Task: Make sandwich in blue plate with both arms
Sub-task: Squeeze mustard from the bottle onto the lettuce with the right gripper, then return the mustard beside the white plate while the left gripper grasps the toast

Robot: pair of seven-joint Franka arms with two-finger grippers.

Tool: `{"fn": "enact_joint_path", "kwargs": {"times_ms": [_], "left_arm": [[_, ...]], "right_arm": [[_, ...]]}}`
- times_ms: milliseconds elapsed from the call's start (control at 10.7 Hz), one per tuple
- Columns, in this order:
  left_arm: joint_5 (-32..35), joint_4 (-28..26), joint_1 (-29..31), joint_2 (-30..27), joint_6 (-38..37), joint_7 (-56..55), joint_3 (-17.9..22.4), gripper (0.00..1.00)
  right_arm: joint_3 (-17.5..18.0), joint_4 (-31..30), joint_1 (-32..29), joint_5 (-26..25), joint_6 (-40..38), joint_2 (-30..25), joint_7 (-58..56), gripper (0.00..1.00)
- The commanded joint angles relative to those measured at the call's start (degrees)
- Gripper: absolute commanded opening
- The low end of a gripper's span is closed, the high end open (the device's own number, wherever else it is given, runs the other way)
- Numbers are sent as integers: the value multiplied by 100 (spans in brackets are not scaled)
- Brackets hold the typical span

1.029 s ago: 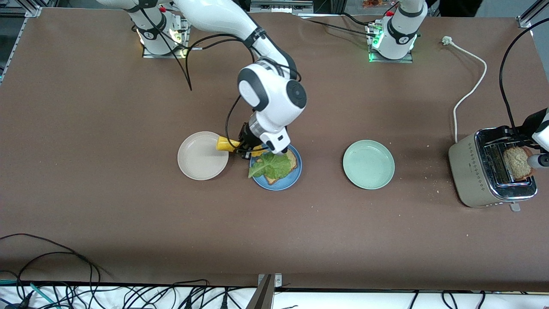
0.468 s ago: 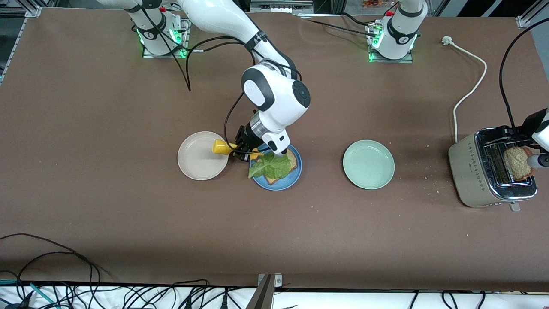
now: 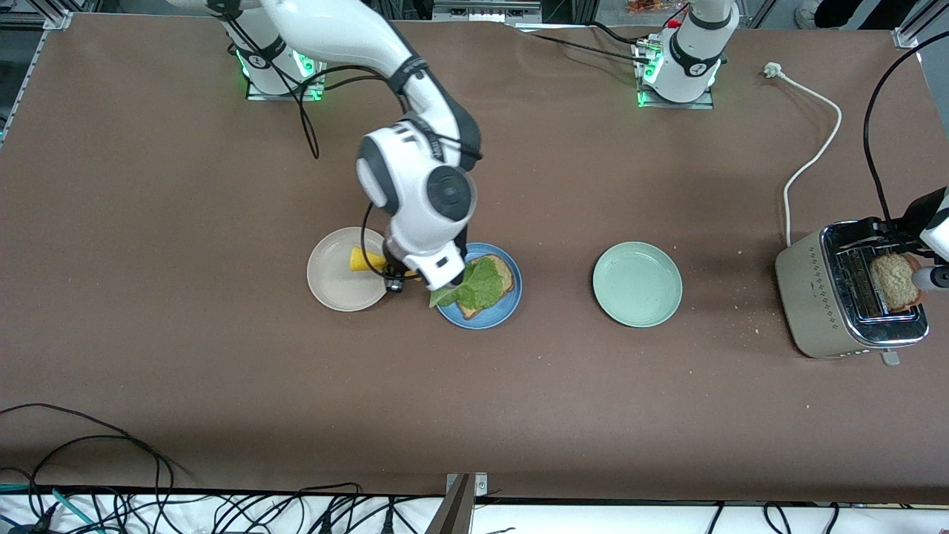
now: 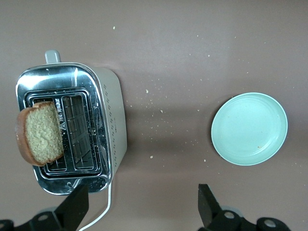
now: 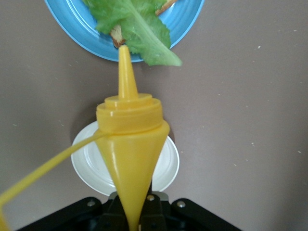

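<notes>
Front view: the right gripper [image 3: 400,280] is hanging over the gap between the beige plate [image 3: 334,285] and the blue plate [image 3: 485,315], its jaws clamping a yellow squeeze bottle [image 3: 365,259]. The bottle's long axis is running roughly level, base over the beige plate, the nozzle hidden under the wrist. On the blue plate a toast slice [image 3: 498,278] is lying under a lettuce leaf [image 3: 471,285]. The right arm is plainly the nearer one. The left gripper [image 3: 936,276] is waiting over the toaster [image 3: 823,297] at the left arm's end of the table.

Left wrist view: the jaws are standing wide apart, gripping nothing, above the toaster, where the second slice [image 4: 41,132] is sticking up from a slot; the pale green plate [image 4: 249,129] is lying well apart from it.

Right wrist view: the nozzle tip is pointing toward the lettuce at the blue plate's edge.

Brand lettering is visible on the toaster's top in the left wrist view.
</notes>
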Motion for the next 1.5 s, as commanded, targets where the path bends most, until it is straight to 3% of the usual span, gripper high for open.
{"fn": "enact_joint_path", "kwargs": {"times_ms": [0, 187, 468, 748, 1122, 1403], "left_arm": [[-14, 55, 74, 29, -8, 77, -15, 100], [4, 72, 91, 56, -8, 313, 29, 100], [21, 72, 197, 65, -8, 427, 29, 100], [21, 81, 241, 91, 1, 454, 38, 100], [74, 90, 688, 284, 404, 867, 82, 100], [995, 90, 855, 669, 922, 868, 90, 100]], "right_arm": [[99, -79, -871, 1493, -34, -389, -925, 3], [99, -359, -1443, 2880, -25, -469, -1636, 3], [108, -860, -2243, 4447, -138, -504, -3234, 3], [108, -1571, -3130, 5828, -813, -496, -5193, 3], [134, -2179, -3914, 6437, -1763, -312, -7496, 3], [143, -2356, -4388, 6596, -2414, 127, -9036, 3]]}}
